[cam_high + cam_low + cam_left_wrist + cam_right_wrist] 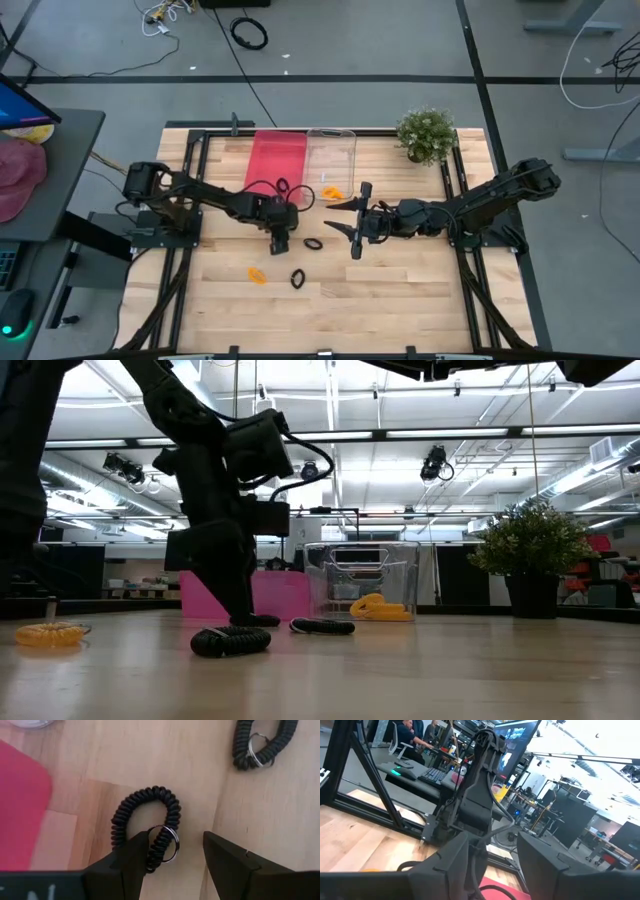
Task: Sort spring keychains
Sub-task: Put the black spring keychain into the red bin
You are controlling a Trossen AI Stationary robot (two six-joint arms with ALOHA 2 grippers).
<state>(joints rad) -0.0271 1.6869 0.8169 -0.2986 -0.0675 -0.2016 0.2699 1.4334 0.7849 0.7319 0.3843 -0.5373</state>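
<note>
Left gripper (279, 243): it hangs low over the wooden table (400, 290), near the middle, just in front of the pink bin (277, 160). Its fingers (131, 865) are spread apart and grasp nothing.

Black keychain under the left gripper (146, 827): it lies flat on the wood, partly between the two open fingers. One finger covers its lower edge; the other finger stands clear beside it.

Second black keychain (313, 243): it lies just to the right of the left gripper, between the two grippers, touching neither.

Third black keychain (298, 278): it lies in front of the left gripper, nearer to the front edge of the table.

Orange keychain on the table (257, 273): it lies beside the third black one, on its left, apart from it.

Orange keychain in the bin (332, 191): it lies inside the clear bin (333, 150), which stands right beside the pink bin.

Right gripper (358, 220): it is held above the table, right of the centre, with fingers partly open and empty, well apart from every keychain.

Potted plant (427, 134): it stands at the far right corner of the table.
</note>
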